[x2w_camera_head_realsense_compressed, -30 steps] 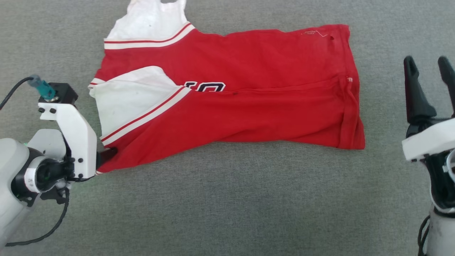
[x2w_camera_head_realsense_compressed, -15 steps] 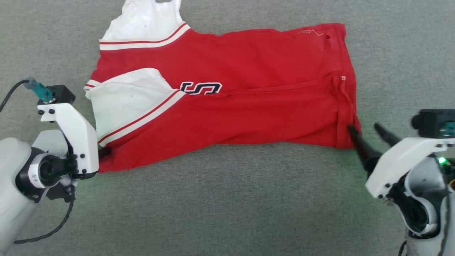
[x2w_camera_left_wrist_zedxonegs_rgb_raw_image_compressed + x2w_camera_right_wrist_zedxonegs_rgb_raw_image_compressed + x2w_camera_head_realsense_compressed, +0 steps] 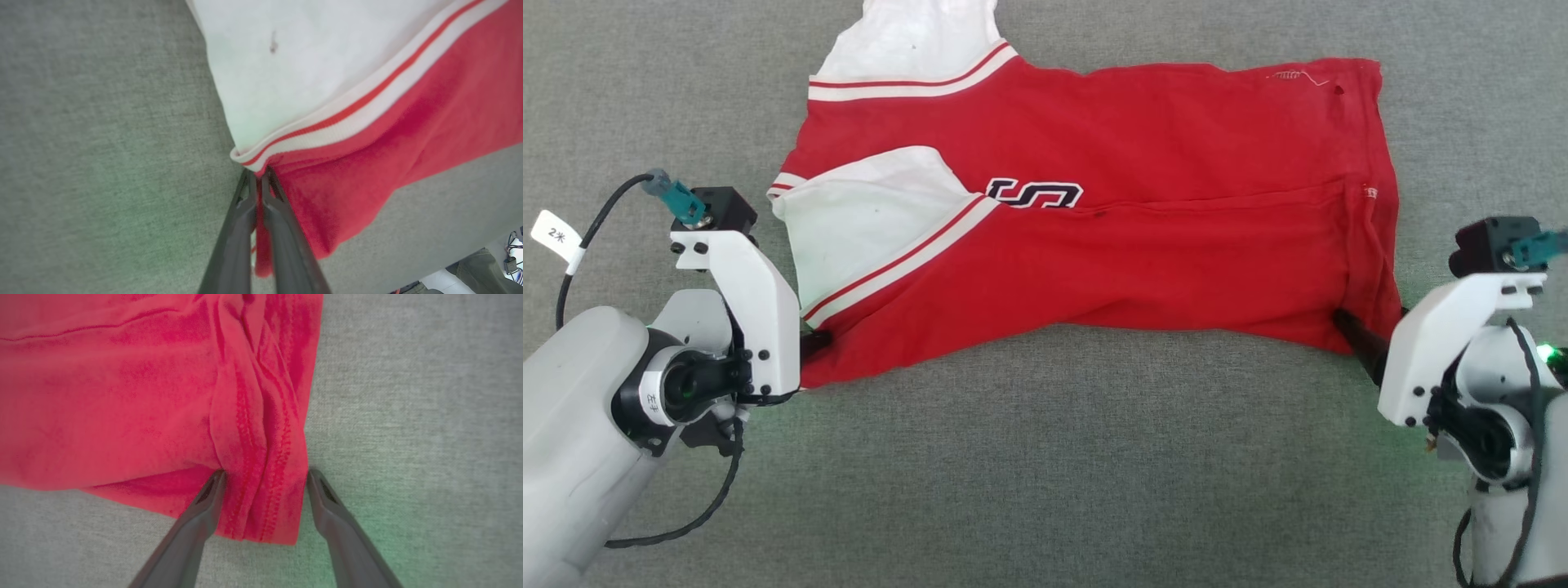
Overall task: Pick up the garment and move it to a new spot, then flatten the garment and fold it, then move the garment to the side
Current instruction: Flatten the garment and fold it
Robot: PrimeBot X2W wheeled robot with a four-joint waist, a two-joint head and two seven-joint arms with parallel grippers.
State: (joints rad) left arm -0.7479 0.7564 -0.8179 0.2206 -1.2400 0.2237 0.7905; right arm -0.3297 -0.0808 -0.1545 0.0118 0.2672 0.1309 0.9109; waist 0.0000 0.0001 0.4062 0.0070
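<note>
Left gripper: clenched on near-left corner of garment, just below striped sleeve trim. Garment: lies spread on grey carpet-like surface, between both arms. Right gripper: jaws wide, straddling near-right hem corner, not yet pinched.

Judged step: taking grip for fold. Next: right closes on hem, then both stay low and soon open.

Room: cables, olive cloth beyond surface edge, unclear.

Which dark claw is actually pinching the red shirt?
The left gripper, fingers shut on a corner of the red fabric garment; the right gripper straddles its hem, open.
</note>
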